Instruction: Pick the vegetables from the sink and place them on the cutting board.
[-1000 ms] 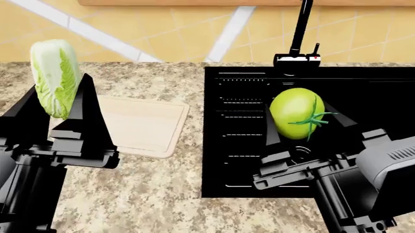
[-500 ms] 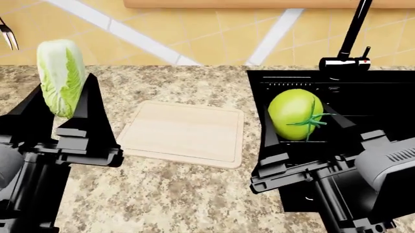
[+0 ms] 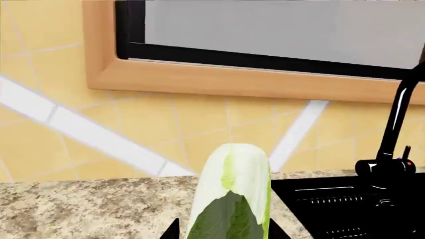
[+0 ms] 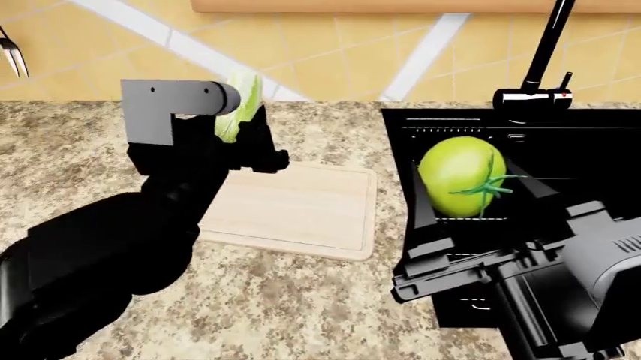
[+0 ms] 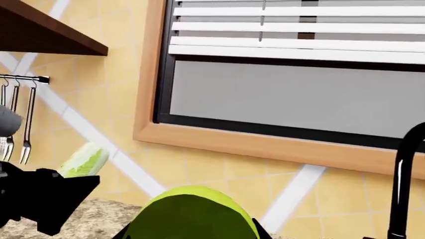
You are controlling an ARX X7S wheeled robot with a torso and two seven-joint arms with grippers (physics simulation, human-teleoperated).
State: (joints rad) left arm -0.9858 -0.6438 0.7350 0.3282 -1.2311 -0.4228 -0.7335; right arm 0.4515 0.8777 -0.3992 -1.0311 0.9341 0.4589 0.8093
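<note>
Yellow tiles with white stripes covered the wall behind a speckled stone counter (image 4: 290, 300). Up on that wall sat a window (image 5: 292, 94) with a wooden frame and white blinds. Some forks (image 5: 19, 134) hung from a rail on the far left.

On the counter lay the cutting board (image 4: 300, 206), pale and flat, just left of the black sink (image 4: 561, 150). A tall black faucet (image 4: 546, 60) stood at the far edge of the sink.

The left gripper (image 4: 245, 146) was up over the far left corner of the board. Its jaws were pinching the cabbage (image 4: 240, 105), which stood upright between them. In the left wrist view the cabbage (image 3: 232, 194) filled the middle, white on top and dark green lower down.

The right gripper (image 4: 470, 187) hung over the sink. Its jaws were squeezing the tomato (image 4: 461, 176) from both sides. The round yellow-green tomato had its dark stem star turned to the right. Both vegetables were in the air, and neither touched the board.
</note>
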